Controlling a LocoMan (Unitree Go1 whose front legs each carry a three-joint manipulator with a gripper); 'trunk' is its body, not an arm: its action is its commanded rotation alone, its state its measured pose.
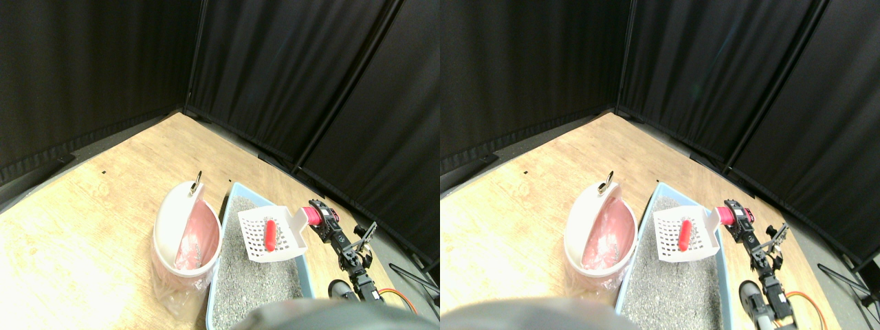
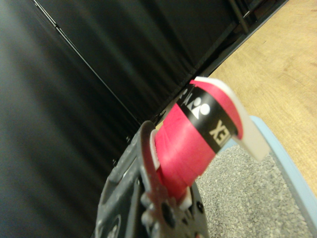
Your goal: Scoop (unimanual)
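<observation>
From the stereo pair view, the right end effector (image 1: pixel 317 215) grips the red-wrapped handle (image 1: pixel 311 216) of a white slotted scoop (image 1: pixel 271 234), held above the blue litter tray (image 1: pixel 306 265) of grey litter (image 1: pixel 254 275). A red piece (image 1: pixel 270 236) lies in the scoop. A white bin (image 1: pixel 185 237) stands just beside the tray on the wooden floor (image 1: pixel 89 213).

In the wrist view, the handle (image 2: pixel 190 144) sits clamped in the dark jaw, with litter (image 2: pixel 247 198) beyond.

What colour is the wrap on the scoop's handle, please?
Bright pink-red, with a black band; the scoop's handle shows best in the wrist view.
</observation>
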